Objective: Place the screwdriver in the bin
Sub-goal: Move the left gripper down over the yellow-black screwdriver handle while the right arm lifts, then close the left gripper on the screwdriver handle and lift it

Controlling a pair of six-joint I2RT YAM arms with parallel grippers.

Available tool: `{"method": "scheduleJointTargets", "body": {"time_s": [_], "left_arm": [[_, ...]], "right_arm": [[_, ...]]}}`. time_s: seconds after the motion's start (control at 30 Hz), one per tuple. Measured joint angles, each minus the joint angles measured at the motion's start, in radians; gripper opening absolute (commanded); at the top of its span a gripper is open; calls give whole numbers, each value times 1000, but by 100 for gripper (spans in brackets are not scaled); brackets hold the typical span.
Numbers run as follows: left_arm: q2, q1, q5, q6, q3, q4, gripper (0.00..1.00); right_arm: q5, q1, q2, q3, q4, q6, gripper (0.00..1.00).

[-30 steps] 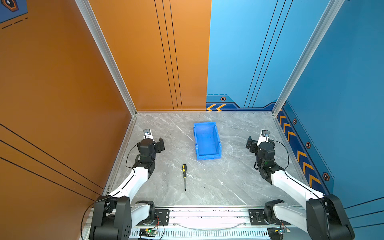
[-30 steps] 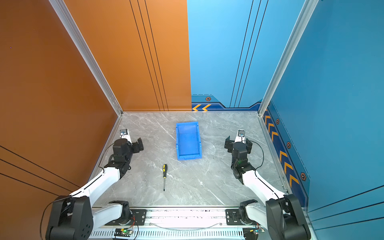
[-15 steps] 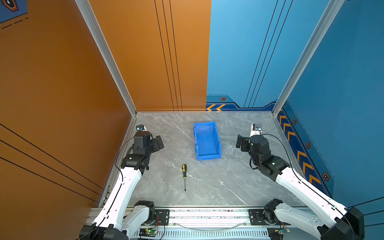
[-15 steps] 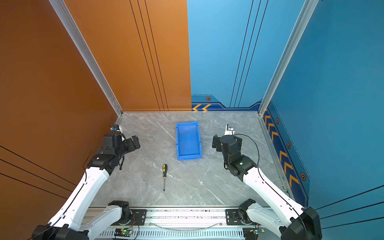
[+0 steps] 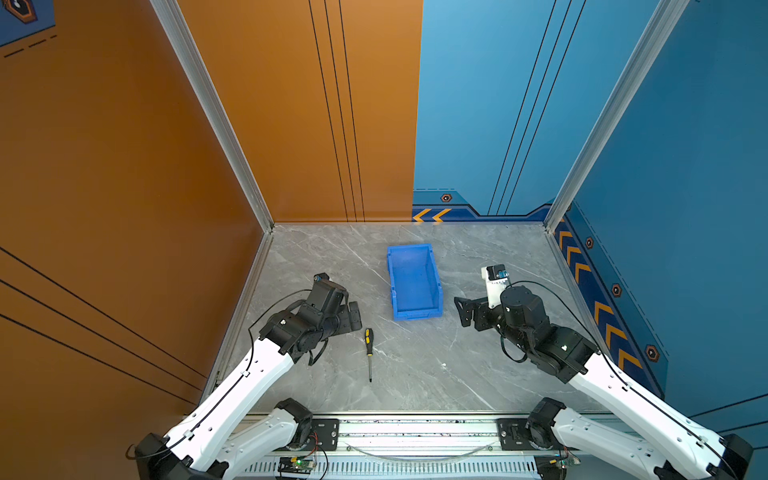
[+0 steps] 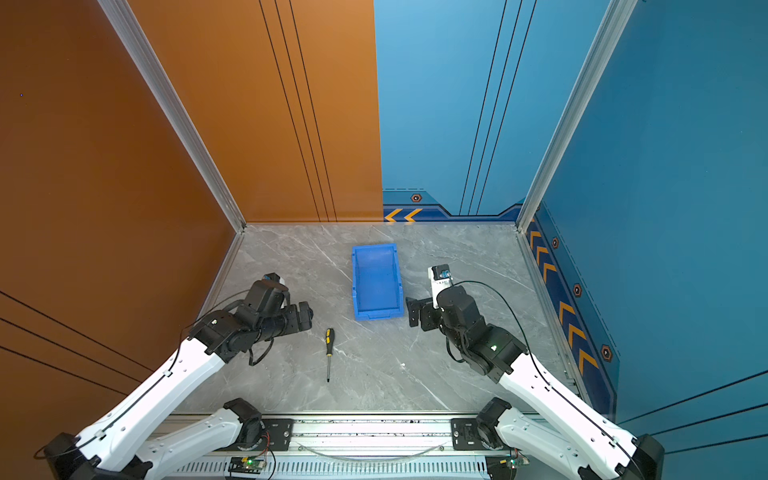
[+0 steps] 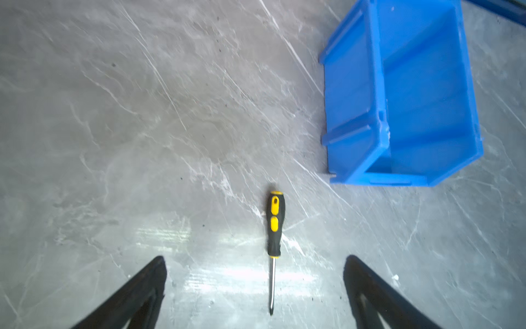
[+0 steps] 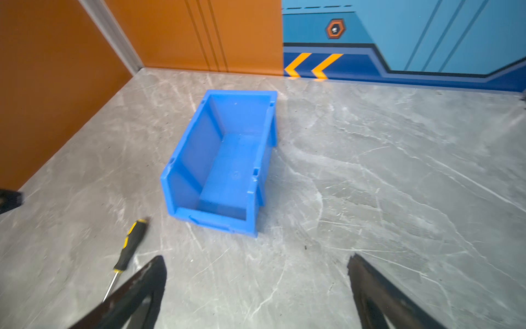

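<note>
my left gripper (image 7: pixel 254 259) has swung in toward the screwdriver (image 7: pixel 274 225), fingers wide and empty as on my right gripper (image 8: pixel 256 259), and it lies on the marble tabletop (image 7: pixel 142 114) near the blue bin (image 7: pixel 380 71), so grasping comes next.

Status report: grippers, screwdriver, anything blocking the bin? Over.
Left gripper open, empty, near screwdriver. Right gripper open, empty, beside bin. Screwdriver flat on table, outside the empty bin. Nothing between them.
</note>
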Motion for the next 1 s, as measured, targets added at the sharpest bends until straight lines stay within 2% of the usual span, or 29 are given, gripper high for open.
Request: {"method": "scheduleJointTargets", "body": {"time_s": [0.13,0.23,0.47,0.67,0.7,1.0], "left_arm": [[86,-96,0,-72,-19,-15,98],[150,-128,0,-112,-40,8,99],[274,-132,0,-170,-88,91,94],[418,-132,0,-161,-78,144,87],[444,-131,0,-158,-73,150,82],[606,-124,0,-117,-13,199,64]], "right_arm": [[-98,54,-58,-67,4,-42,100],[-149,87,-84,-106,12,-66,100],[-201,119,-117,-154,56,-73,100],[-201,139,-124,-170,85,-72,100],[-200,142,-124,-171,88,-71,100],[-200,145,-90,-171,120,-74,100]]}}
